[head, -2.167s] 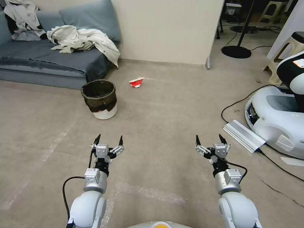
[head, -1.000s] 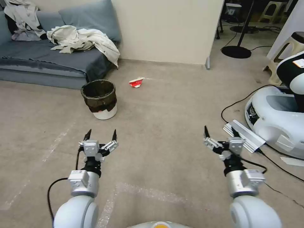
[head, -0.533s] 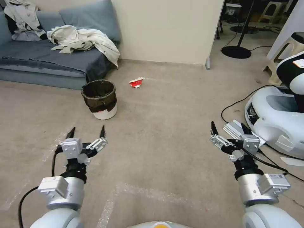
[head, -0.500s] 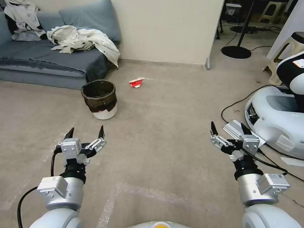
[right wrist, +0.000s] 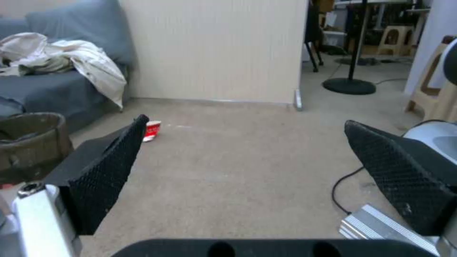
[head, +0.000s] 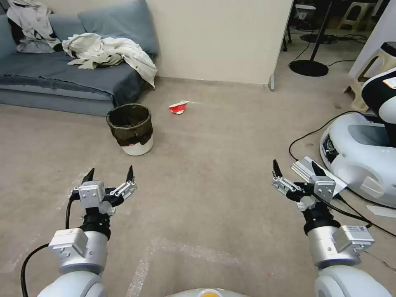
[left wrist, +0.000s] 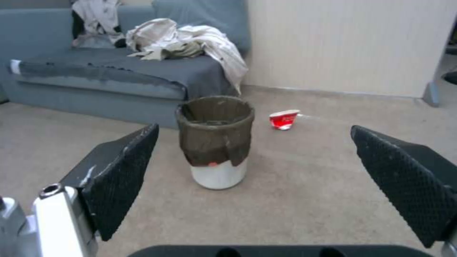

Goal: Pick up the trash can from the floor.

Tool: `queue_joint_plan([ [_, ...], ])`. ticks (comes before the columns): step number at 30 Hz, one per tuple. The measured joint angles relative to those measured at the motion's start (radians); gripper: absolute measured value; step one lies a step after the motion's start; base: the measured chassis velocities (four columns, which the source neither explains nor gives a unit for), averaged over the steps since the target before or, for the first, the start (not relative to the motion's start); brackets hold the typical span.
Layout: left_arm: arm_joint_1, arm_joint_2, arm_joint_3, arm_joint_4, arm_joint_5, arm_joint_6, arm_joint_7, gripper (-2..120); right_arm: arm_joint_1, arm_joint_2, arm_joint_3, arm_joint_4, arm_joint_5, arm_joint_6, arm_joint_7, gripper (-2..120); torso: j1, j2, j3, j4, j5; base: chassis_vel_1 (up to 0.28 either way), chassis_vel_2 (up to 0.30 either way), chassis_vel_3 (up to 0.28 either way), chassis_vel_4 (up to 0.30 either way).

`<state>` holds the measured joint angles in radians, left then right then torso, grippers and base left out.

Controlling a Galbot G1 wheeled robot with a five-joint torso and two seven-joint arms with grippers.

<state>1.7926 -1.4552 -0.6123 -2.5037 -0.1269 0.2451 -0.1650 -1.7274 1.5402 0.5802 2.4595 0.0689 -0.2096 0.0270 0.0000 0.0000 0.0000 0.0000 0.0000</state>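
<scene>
Can point(head: 130, 128) upright on floor point(head: 206, 173), just before the sofa point(head: 62, 78). Left end effector point(head: 109, 177) spread wide, empty, pointing at can, which lies ahead and slightly right of it; nearer arm. Right end effector point(head: 295, 170) also spread, empty, well apart from can.

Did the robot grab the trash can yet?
Not yet. The trash can stands upright on the floor, untouched. The left end effector and the right end effector are both open, held short of it. Reaching, gripping and lifting are all left.
</scene>
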Motion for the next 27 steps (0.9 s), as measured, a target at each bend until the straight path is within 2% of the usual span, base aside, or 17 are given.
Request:
queue_joint_plan([
  [15,0.005,-0.002,0.002,0.002,0.019,-0.010,0.007,100,-0.002,0.002,-0.006,-0.002,-0.002,0.000,0.008,100,0.000,0.000,0.000,0.0004,0.0000,0.074,0.079,0.070,0.082],
  [21,0.006,-0.001,0.005,0.003,0.006,-0.044,-0.001,100,-0.005,0.001,-0.005,-0.002,0.004,0.004,-0.003,100,0.000,0.000,0.000,-0.0001,0.0000,0.008,0.012,0.008,0.007],
  [27,0.008,-0.001,0.004,0.003,0.006,-0.048,-0.004,100,-0.004,0.002,-0.007,-0.009,0.005,0.021,-0.015,100,0.000,0.000,0.000,-0.0001,0.0000,0.000,0.000,0.000,0.000],
])
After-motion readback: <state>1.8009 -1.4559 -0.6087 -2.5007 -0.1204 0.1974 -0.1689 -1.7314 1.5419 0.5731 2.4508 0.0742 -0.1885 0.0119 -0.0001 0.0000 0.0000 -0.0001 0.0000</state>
